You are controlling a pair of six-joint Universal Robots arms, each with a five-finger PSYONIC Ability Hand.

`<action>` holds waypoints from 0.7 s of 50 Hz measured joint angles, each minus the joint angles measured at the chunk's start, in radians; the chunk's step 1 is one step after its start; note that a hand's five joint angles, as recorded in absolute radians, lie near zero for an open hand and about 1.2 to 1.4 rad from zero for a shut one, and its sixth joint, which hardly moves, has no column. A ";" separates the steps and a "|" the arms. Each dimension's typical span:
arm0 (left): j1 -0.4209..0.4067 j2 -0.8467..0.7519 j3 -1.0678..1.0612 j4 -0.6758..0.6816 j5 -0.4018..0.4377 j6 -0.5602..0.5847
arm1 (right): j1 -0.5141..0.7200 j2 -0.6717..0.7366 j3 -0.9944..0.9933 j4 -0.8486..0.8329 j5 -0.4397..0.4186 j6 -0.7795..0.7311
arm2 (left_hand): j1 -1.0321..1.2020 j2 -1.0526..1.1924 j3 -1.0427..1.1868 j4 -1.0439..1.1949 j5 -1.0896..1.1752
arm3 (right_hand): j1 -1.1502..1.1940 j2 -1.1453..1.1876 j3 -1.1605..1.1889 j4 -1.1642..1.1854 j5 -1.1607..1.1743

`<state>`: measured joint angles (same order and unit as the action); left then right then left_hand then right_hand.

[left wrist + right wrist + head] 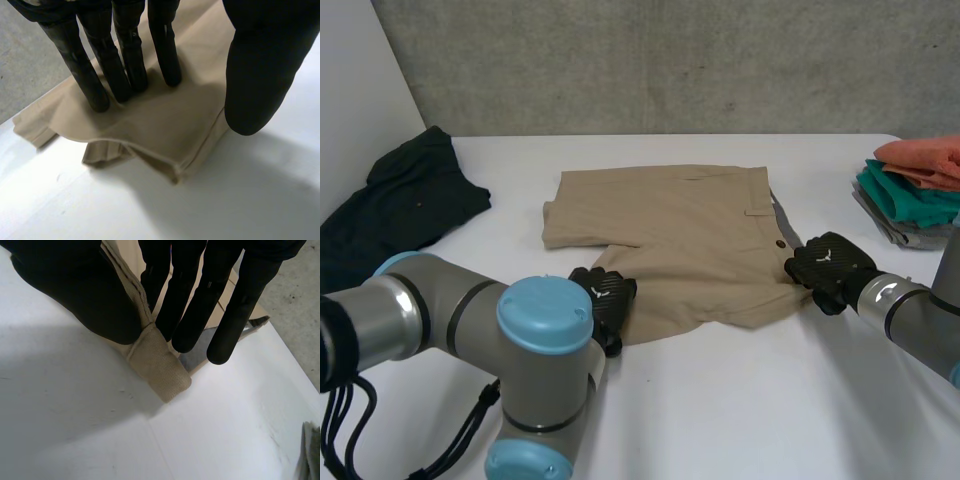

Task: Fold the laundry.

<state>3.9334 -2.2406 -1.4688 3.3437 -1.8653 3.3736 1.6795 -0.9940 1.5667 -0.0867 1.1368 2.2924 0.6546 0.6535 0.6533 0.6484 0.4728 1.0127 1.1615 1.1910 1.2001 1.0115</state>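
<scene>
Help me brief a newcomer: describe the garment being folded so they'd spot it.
On the white table, look between the black heap at left and the folded stack at right. The tan shorts lie there, the only garment the left hand and right hand touch.

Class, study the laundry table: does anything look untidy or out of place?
The black garment lies crumpled at the left edge of the white table, unlike the folded orange, teal and grey pile at its right.

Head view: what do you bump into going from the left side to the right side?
black garment → tan shorts → right hand → stack of folded clothes
</scene>
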 measured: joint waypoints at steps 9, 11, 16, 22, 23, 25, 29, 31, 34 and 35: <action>0.047 -0.037 0.013 0.061 0.003 0.105 | 0.000 -0.031 0.034 0.012 0.028 -0.001 | 0.481 0.499 0.491 0.502 0.486 | 0.000 0.000 0.000 0.000 0.004; 0.054 -0.033 0.003 0.092 0.005 0.116 | 0.000 -0.050 0.048 0.019 0.040 0.000 | 0.482 0.538 0.530 0.546 0.508 | 0.000 0.000 0.000 0.000 0.003; 0.068 -0.012 -0.032 0.133 0.014 0.139 | 0.003 -0.105 0.076 0.056 0.078 0.000 | 0.482 0.539 0.530 0.547 0.508 | 0.000 0.000 0.000 0.000 0.004; 0.076 0.097 -0.101 0.093 0.017 0.194 | 0.005 -0.175 0.084 0.155 0.133 -0.008 | 0.482 0.539 0.530 0.547 0.508 | 0.000 0.000 0.000 0.000 0.004; 0.076 0.115 -0.110 0.085 0.017 0.200 | 0.005 -0.186 0.084 0.168 0.138 -0.009 | 0.482 0.539 0.530 0.547 0.508 | 0.000 0.000 0.000 0.000 0.004; 0.075 0.183 -0.143 0.048 0.018 0.220 | 0.004 -0.229 0.085 0.217 0.152 -0.014 | 0.482 0.539 0.530 0.547 0.508 | 0.000 0.000 0.000 0.000 0.004; 0.062 0.379 -0.214 -0.110 0.018 0.259 | 0.000 -0.342 0.089 0.356 0.165 -0.047 | 0.482 0.541 0.534 0.547 0.508 | 0.000 0.000 0.000 0.000 0.004; 0.055 0.430 -0.230 -0.172 0.019 0.266 | -0.002 -0.373 0.095 0.403 0.166 -0.074 | 0.482 0.542 0.536 0.547 0.508 | 0.000 0.004 0.000 0.000 0.004; 0.019 0.522 -0.258 -0.366 0.041 0.274 | -0.008 -0.437 0.128 0.520 0.170 -0.187 | 0.482 0.542 0.539 0.548 0.509 | 0.000 0.009 0.001 0.000 0.004; 0.002 0.538 -0.262 -0.431 0.057 0.274 | -0.010 -0.449 0.141 0.548 0.170 -0.228 | 0.482 0.543 0.539 0.549 0.516 | 0.000 0.009 0.002 0.000 0.004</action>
<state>3.9359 -1.7030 -1.7311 2.9126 -1.8084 3.6481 1.6699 -1.4431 1.7075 0.4610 1.3073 2.0641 1.1371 1.1963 1.1924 1.1973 0.9886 1.0127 1.1703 1.1930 1.2005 1.0152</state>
